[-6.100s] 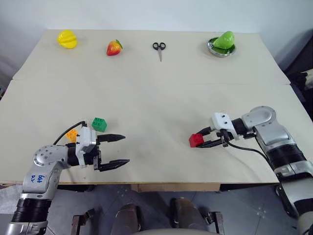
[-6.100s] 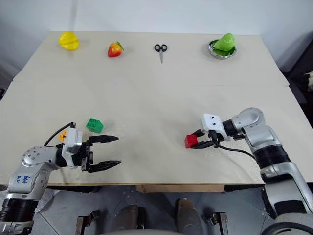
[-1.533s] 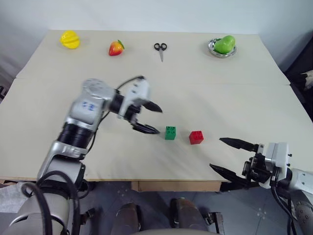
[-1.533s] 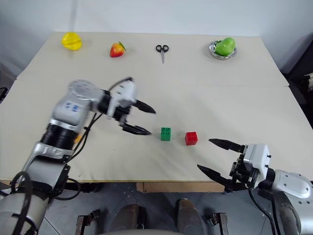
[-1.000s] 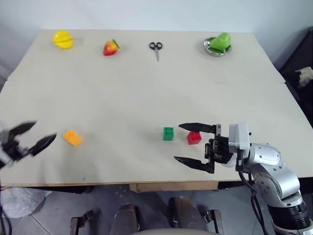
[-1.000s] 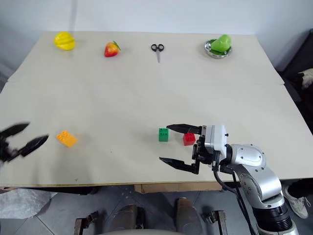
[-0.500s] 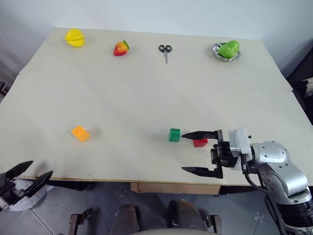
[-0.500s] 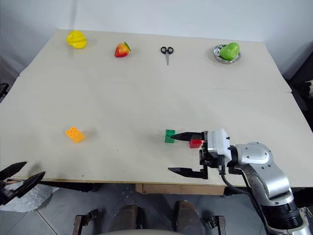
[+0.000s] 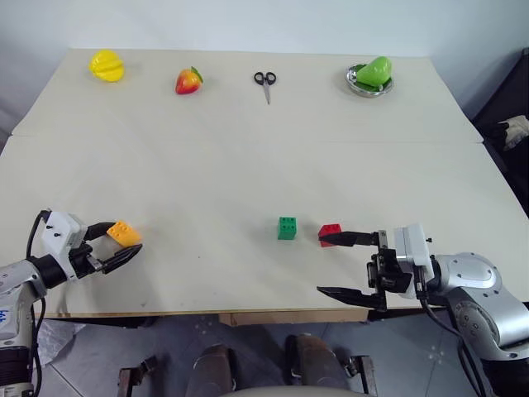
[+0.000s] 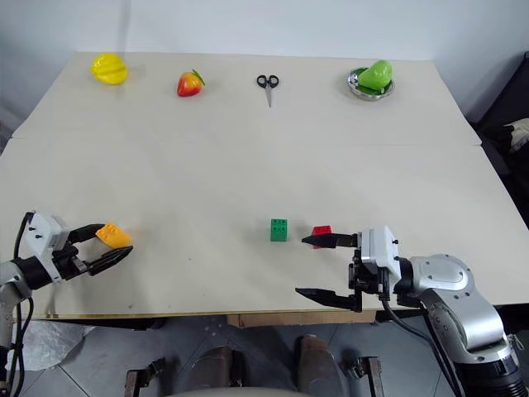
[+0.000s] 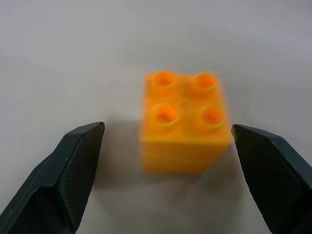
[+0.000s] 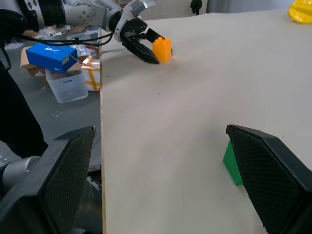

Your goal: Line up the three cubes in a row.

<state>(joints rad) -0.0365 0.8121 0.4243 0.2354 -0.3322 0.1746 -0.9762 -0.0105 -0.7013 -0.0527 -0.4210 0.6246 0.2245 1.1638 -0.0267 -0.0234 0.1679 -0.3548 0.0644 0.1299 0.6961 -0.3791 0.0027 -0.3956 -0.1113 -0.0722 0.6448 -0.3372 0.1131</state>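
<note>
**A:** Where are your tools right now?

**B:** Your left tool [image 9: 114, 246] sits at the near left edge of the desk [image 9: 248, 157], fingers spread wide, with the orange-yellow cube [image 9: 123, 233] between the two tips. The left wrist view shows a gap on the left side of that cube, so nothing is clamped yet. Your right tool [image 9: 345, 265] hangs at the near right edge, also spread wide and empty, its upper finger just beside the red cube [image 9: 330, 234].

**A:** How far along is the row?

**B:** Roughly two thirds, by my judgement. The green cube [image 9: 287, 227] and the red cube stand side by side near the front middle, a small gap between them. The orange-yellow cube lies well apart to the left and has yet to join them.

**A:** Anything in the way?

**B:** No. The desk between the orange-yellow cube and the green one is bare. A yellow toy fruit [image 9: 107, 65], a red toy fruit [image 9: 188, 80], scissors [image 9: 264, 81] and a green toy fruit in a small dish [image 9: 369, 76] line the far edge, well apart from the cubes.
</note>
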